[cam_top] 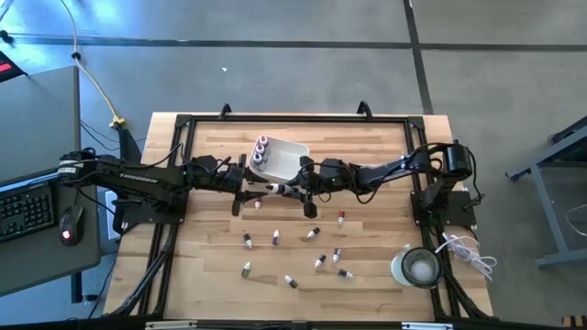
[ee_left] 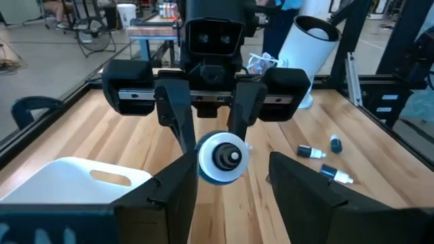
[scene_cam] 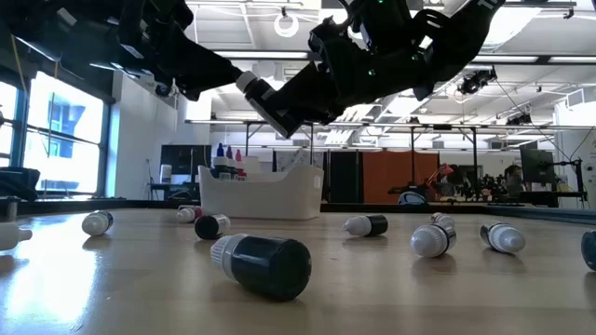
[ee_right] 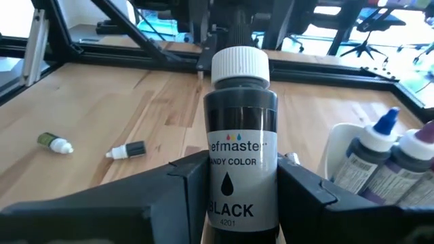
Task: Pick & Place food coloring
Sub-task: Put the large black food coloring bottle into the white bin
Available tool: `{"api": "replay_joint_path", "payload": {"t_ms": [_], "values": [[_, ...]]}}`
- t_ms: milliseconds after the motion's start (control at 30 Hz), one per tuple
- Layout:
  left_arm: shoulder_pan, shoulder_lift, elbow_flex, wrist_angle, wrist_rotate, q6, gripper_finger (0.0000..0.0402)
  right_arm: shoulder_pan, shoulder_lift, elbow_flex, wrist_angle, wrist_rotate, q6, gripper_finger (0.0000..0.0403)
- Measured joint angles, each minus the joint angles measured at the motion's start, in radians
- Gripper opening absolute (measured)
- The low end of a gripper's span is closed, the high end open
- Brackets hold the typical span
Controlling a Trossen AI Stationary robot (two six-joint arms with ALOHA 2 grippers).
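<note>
A black food coloring bottle (ee_right: 241, 152) with a white ribbed cap hangs above the table's middle, and my right gripper (ee_right: 241, 186) is shut on it. In the high view the bottle (cam_top: 275, 188) lies between the two grippers, cap toward the table's left. My left gripper (ee_left: 230, 193) is open, with a finger on either side of the cap (ee_left: 224, 157). Several more small bottles (cam_top: 275, 238) lie on their sides on the near half of the table. My right gripper pinches the bottle's body at its lower, label end (ee_right: 217, 203) between its two fingers. The fingers come nearly level from the table's right and lie along the bottle. The bottle is lifted clear of the table (scene_cam: 265, 100), cap end tilted upward. My left gripper: whether one finger (ee_left: 178, 193) touches the cap, I cannot tell.
A white tray (cam_top: 298, 147) just behind the grippers holds a few upright bottles (cam_top: 260, 151). A round clear container (cam_top: 417, 268) and a white cable (cam_top: 468, 252) sit at the near right corner. A black frame (cam_top: 293, 119) rims the table.
</note>
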Motion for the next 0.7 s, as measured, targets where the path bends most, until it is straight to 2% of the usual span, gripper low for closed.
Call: {"api": "replay_joint_path", "payload": {"t_ms": [200,400,700], "values": [[0.000,0.000,0.000,0.041,-0.007,0.005,0.0179,0.000,0.000,0.000,0.080,0.000,0.003,0.0131],[0.000,0.000,0.000,0.139,-0.007,0.033,0.0179,0.000,0.000,0.000,0.088,-0.020,0.003,0.0131],[0.000,0.030,0.000,0.172,-0.007,0.034,0.0179,0.000,0.000,0.000,0.115,-0.020,0.003,0.0131]]}}
